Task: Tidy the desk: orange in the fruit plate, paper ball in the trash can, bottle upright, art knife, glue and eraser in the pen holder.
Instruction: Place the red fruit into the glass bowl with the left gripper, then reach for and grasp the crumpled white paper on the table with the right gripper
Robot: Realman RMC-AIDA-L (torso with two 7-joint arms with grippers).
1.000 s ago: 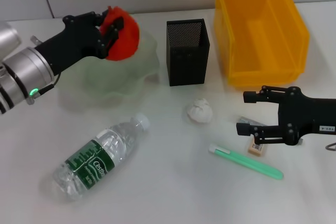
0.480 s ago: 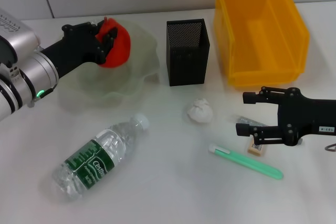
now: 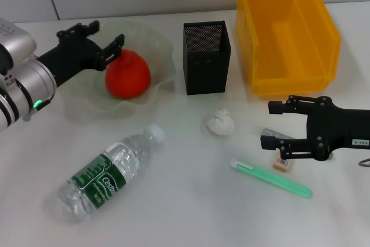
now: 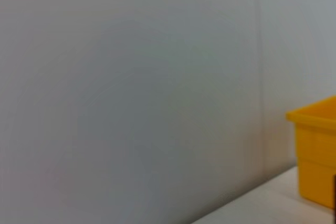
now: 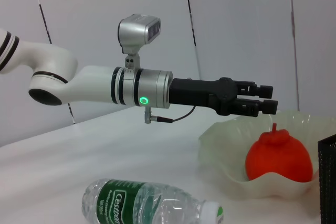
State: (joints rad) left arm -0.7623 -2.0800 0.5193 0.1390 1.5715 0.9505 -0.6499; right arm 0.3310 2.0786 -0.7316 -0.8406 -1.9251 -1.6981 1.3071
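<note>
The orange [image 3: 127, 74] sits in the fruit plate [image 3: 165, 50]; left end effector [image 3: 105, 43] open, empty; paper ball [image 3: 219, 122] looks next.

Count on the bench, relative to the left pincer [image 3: 107, 47] and right pincer [image 3: 278, 124]:
- Orange [image 3: 127, 74]: 1, just below the left pincer.
- Fruit plate [image 3: 165, 50]: 1, under it.
- Bottle [image 3: 107, 173]: 1.
- Pen holder [image 3: 206, 57]: 1.
- Trash can [image 3: 286, 30]: 1.
- Paper ball [image 3: 219, 122]: 1.
- Eraser [image 3: 282, 163]: 1, at the right pincer.
- Green-handled tool [image 3: 272, 179]: 1.
- Pincers: 2.
</note>
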